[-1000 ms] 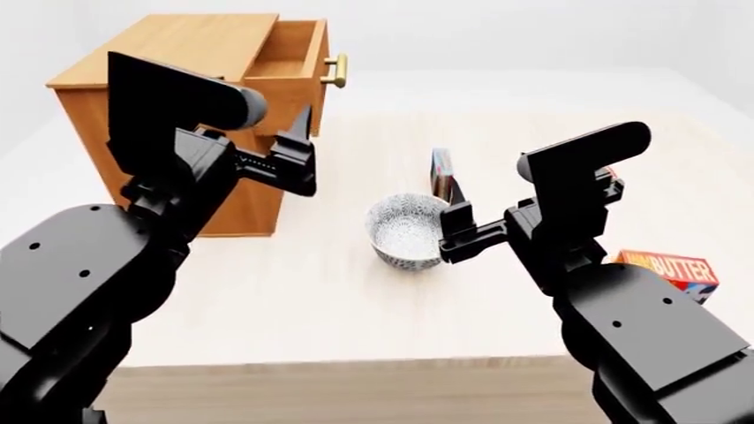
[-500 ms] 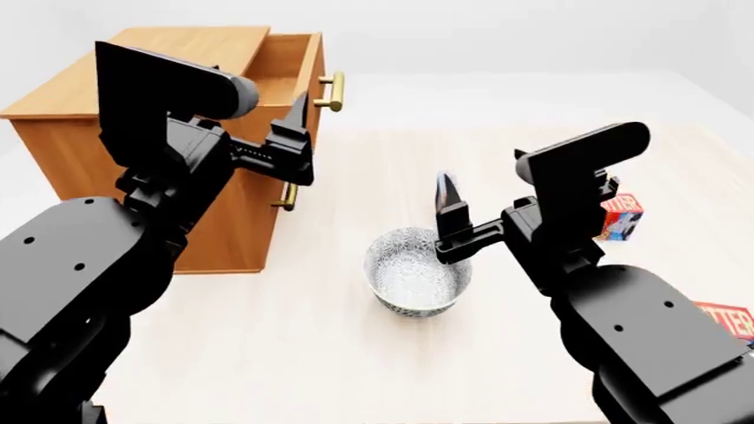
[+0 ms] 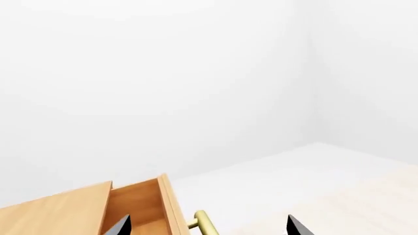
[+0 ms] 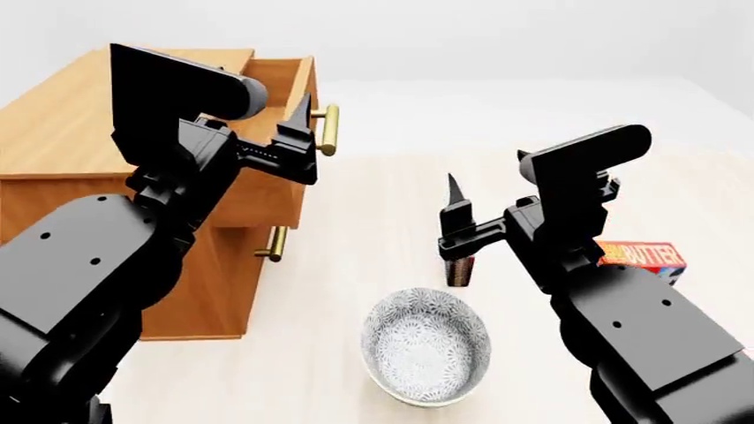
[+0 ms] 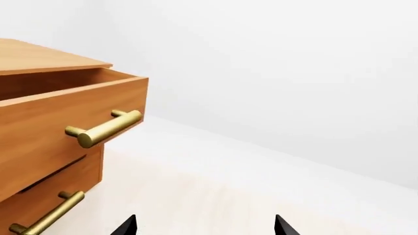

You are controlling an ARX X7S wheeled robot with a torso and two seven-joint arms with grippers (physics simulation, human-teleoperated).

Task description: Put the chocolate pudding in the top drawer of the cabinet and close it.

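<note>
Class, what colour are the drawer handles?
Brass-gold handles, clearest in the right wrist view.

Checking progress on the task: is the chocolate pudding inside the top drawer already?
No, the chocolate pudding stands on the table beside the bowl.

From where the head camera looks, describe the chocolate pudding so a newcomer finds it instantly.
Start at the cabinet and go across the pale table to the patterned bowl. Just beyond it, a slim dark carton stands upright: the chocolate pudding. The butter box farther right is orange-red.
</note>
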